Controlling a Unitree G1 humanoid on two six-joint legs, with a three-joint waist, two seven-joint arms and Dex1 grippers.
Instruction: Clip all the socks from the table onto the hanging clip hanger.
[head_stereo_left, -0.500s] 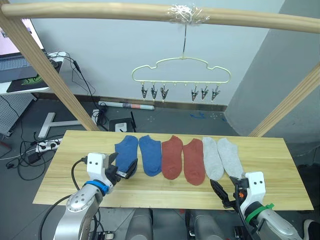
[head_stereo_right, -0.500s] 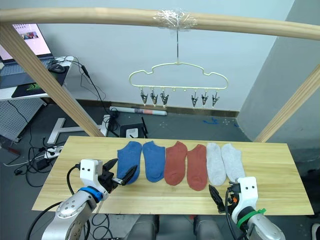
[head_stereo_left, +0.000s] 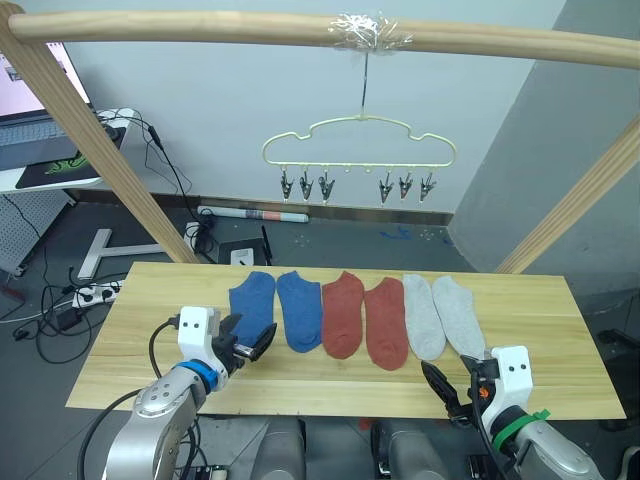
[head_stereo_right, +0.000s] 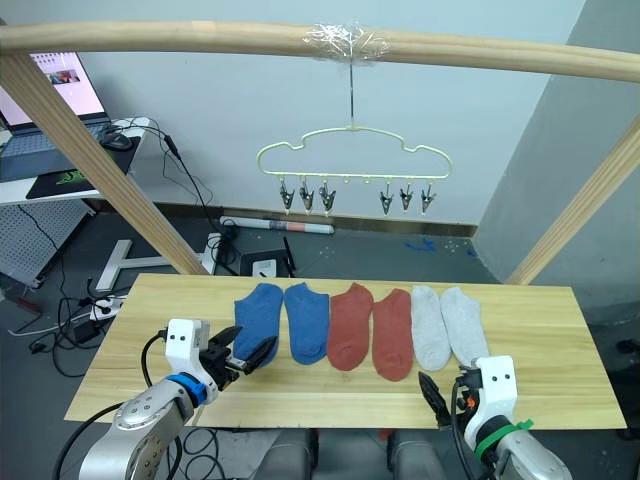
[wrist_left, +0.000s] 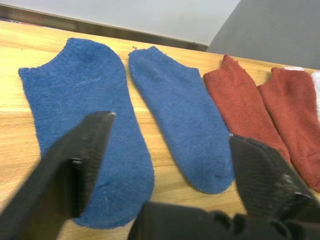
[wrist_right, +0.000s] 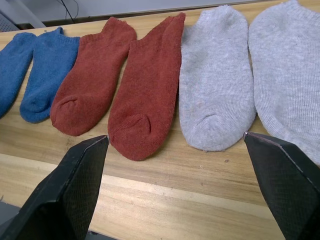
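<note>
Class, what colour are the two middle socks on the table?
Rust-red; the right wrist view shows them best.

No readable text anywhere here. The laptop screen (head_stereo_right: 62, 82) off to the left has something on it, but it's way too small to make out, and the socks carry no labels or brand marks.

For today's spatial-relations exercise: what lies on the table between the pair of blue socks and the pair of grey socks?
The two rust-red socks lie side by side between the blue socks and grey socks, seen in the eye views.
</note>
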